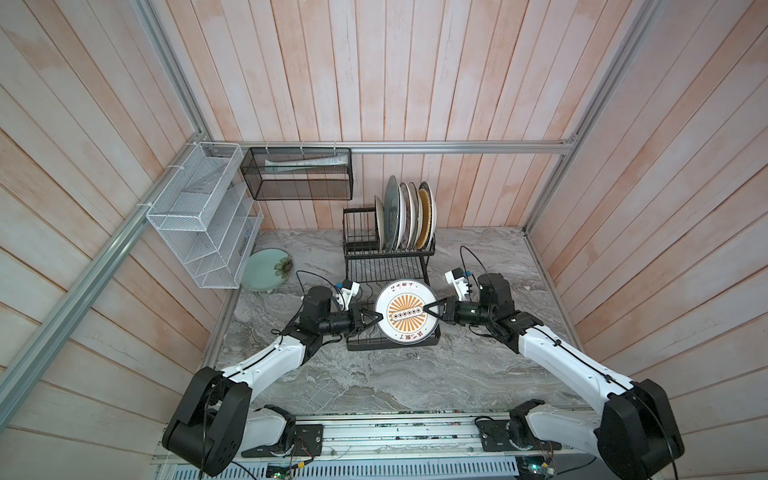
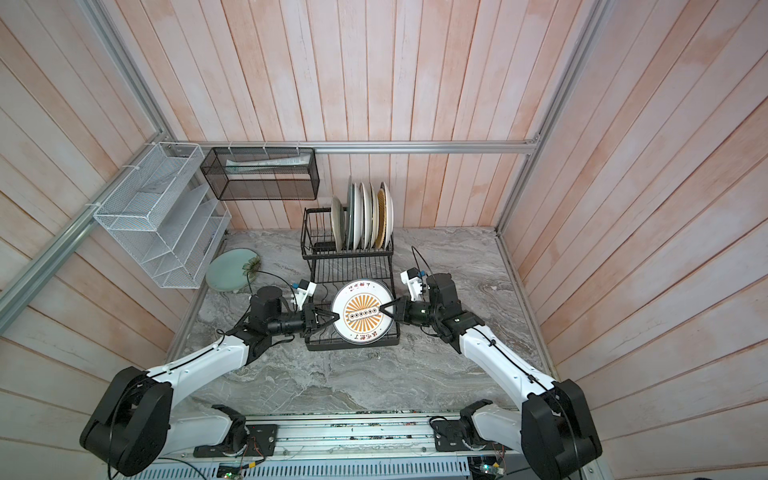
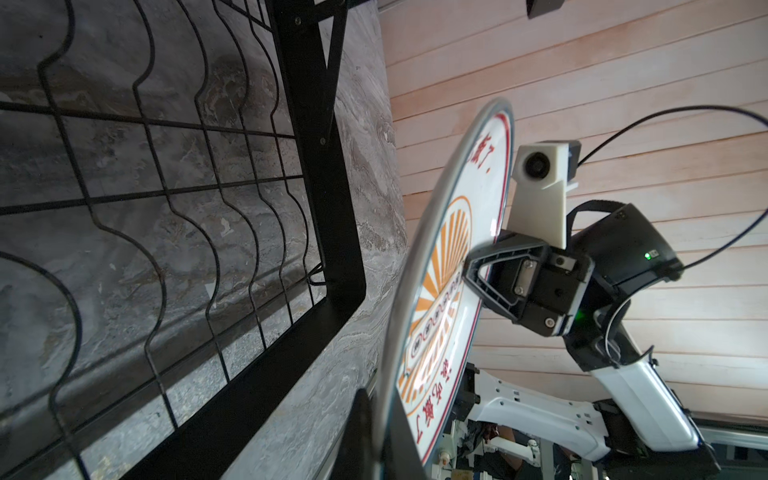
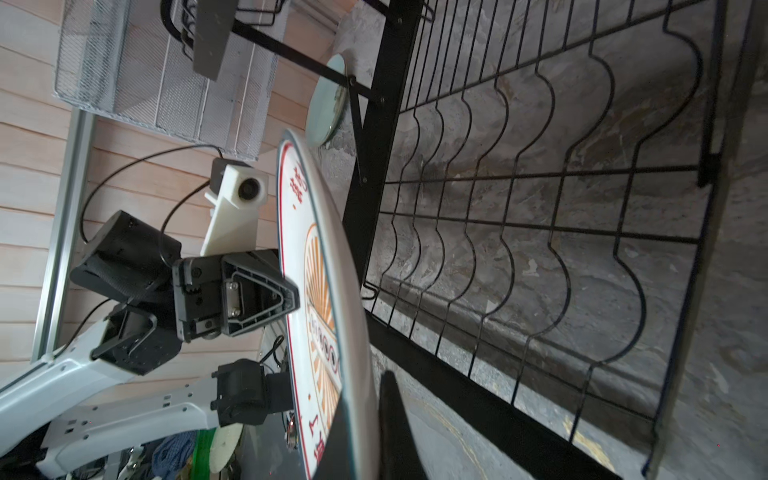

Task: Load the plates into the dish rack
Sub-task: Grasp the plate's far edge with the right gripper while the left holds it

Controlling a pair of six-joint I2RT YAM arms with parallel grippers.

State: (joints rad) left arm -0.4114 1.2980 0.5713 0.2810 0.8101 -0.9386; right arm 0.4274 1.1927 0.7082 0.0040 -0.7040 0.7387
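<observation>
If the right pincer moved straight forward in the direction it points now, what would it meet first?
The right pincer grips the sunburst plate by its rim, so it would push that first. Beyond, probably the left pincer on the opposite rim; depth is unclear.

The table (image 1: 415, 374) is a grey, marble-patterned slab with pale veins, seen in both top views (image 2: 353, 374). A black wire dish rack (image 1: 388, 270) stands on it at the middle of the far side, its raised back end close to the plank wall and its low front end reaching toward the middle of the table. Left of the rack and apart from it, a pale green plate (image 1: 264, 272) with a flower lies flat near the far left corner.
</observation>
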